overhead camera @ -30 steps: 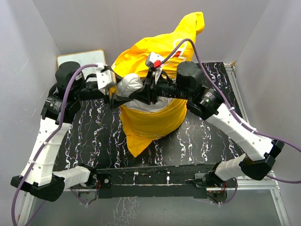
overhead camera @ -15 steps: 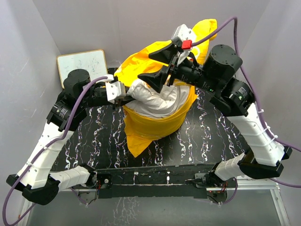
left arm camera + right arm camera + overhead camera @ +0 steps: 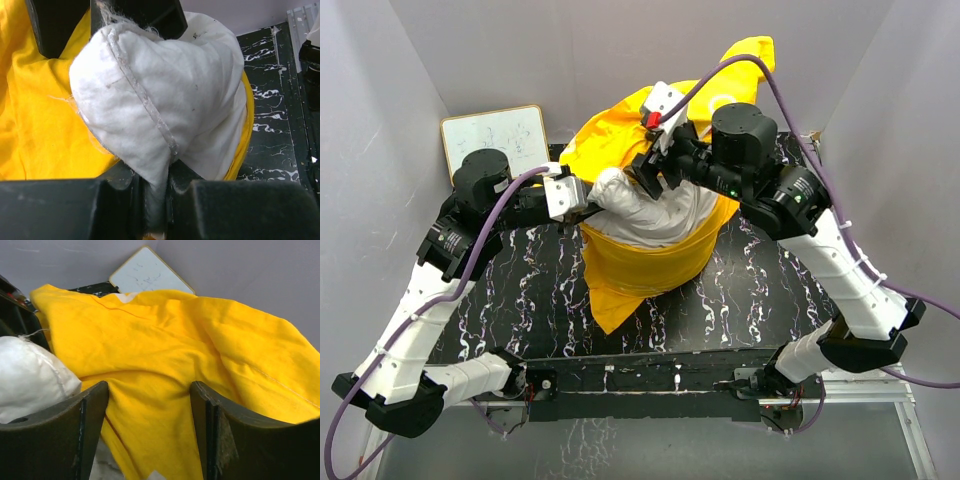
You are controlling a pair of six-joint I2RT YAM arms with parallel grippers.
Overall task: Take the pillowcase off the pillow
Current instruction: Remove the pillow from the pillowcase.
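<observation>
black marbled table (image 3: 510,290), grey walls (image 3: 380,120), whiteboard (image 3: 495,140) in corner

The counter (image 3: 750,290) is black, with thin white lines drawn all over it like marble. In the middle of it a yellow pillowcase (image 3: 640,265) is set, standing up in a fat bundle. One flat corner of the pillowcase is spread out on the counter toward the near edge. The white pillow (image 3: 655,210) is kept inside it and is seen poking out at the top. At the far left corner a white board (image 3: 495,138) with a pale edge is seen. It is leaned against the wall. Along the near edge a dark bar (image 3: 650,375) is fixed.
</observation>
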